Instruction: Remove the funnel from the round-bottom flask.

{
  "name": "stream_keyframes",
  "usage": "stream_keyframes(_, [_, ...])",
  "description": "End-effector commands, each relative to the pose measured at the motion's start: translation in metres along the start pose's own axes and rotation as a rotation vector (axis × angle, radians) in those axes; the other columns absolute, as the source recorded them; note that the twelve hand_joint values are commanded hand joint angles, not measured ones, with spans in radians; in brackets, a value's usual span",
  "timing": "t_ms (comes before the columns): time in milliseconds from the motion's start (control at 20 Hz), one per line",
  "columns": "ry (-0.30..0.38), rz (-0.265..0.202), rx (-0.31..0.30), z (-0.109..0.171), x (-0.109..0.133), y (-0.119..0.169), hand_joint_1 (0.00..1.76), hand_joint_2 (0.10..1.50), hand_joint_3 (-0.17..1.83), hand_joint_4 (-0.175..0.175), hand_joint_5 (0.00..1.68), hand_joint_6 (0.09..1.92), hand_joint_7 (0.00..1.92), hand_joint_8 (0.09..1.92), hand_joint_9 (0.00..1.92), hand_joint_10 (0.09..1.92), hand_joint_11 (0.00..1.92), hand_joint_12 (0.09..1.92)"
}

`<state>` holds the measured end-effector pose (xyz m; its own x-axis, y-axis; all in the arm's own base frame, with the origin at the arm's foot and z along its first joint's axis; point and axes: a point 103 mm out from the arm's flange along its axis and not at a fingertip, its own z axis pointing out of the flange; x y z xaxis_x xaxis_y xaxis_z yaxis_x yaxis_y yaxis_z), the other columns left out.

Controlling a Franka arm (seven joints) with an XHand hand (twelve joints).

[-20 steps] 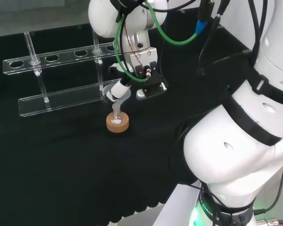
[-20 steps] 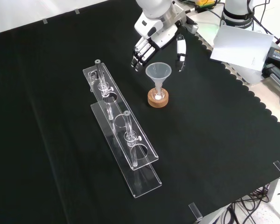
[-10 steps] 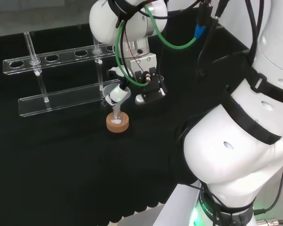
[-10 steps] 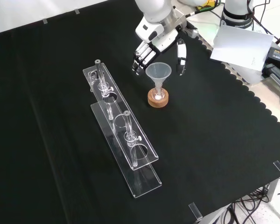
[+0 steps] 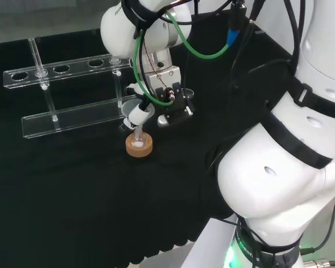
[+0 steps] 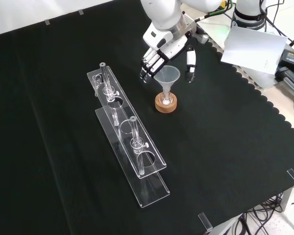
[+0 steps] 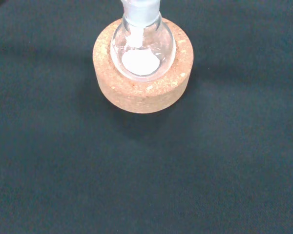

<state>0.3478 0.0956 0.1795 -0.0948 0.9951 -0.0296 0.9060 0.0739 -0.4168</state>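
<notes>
Since the earlier frames the robot hand (image 6: pixel 167 48) has come lower toward the funnel (image 6: pixel 166 76), above centre in the front view. Its fingers (image 6: pixel 148 63) and thumb are spread on either side of the funnel's cone, holding nothing. The funnel sits in the round-bottom flask (image 7: pixel 142 46) on its cork ring (image 7: pixel 143 83).

A clear funnel (image 6: pixel 166 76) stands upright with its stem in the neck of a small round-bottom flask (image 7: pixel 142 48). The flask holds white powder and sits in a cork ring (image 6: pixel 165 104) mid-cloth.
</notes>
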Motion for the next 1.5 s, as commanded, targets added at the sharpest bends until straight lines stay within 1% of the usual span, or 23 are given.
stream_keyframes(50, [-0.006, 0.012, -0.006, 0.002, 0.0, 0.002, 0.58, 0.74, 0.14, 0.007, 0.06, 0.09, 0.0, 0.38, 0.09, 0.88, 0.22, 1.53])
stream_keyframes(300, [-0.011, 0.02, 0.0, 0.003, -0.004, 0.007, 0.6, 0.75, 0.15, 0.002, 0.09, 0.09, 0.0, 0.52, 0.16, 0.85, 0.25, 1.51])
stream_keyframes(500, [-0.022, 0.019, -0.002, 0.005, -0.004, 0.01, 0.62, 0.75, 0.17, -0.007, 0.14, 0.09, 0.03, 0.67, 0.29, 0.78, 0.29, 1.47])
stream_keyframes(750, [-0.043, 0.02, -0.014, 0.005, -0.002, 0.013, 0.65, 0.75, 0.21, -0.018, 0.22, 0.09, 0.11, 0.72, 0.43, 0.72, 0.35, 1.43])
stream_keyframes(1000, [-0.081, 0.036, -0.067, 0.003, -0.002, 0.013, 0.74, 0.75, 0.33, -0.033, 0.36, 0.09, 0.27, 0.71, 0.6, 0.62, 0.45, 1.35])
stream_keyframes(1150, [-0.102, 0.045, -0.11, 0.0, -0.001, 0.011, 0.8, 0.74, 0.43, -0.043, 0.47, 0.09, 0.4, 0.7, 0.71, 0.57, 0.53, 1.3])
stream_keyframes(1250, [-0.11, 0.047, -0.139, -0.002, -0.001, 0.01, 0.84, 0.74, 0.48, -0.043, 0.58, 0.09, 0.48, 0.69, 0.78, 0.53, 0.58, 1.27])
stream_keyframes(1350, [-0.112, 0.041, -0.164, -0.004, -0.001, 0.008, 0.86, 0.74, 0.53, -0.032, 0.69, 0.2, 0.55, 0.67, 0.85, 0.49, 0.62, 1.25])
stream_keyframes(1500, [-0.115, 0.025, -0.201, -0.007, 0.001, 0.005, 0.89, 0.74, 0.56, -0.015, 0.76, 0.49, 0.63, 0.66, 0.94, 0.44, 0.67, 1.21])
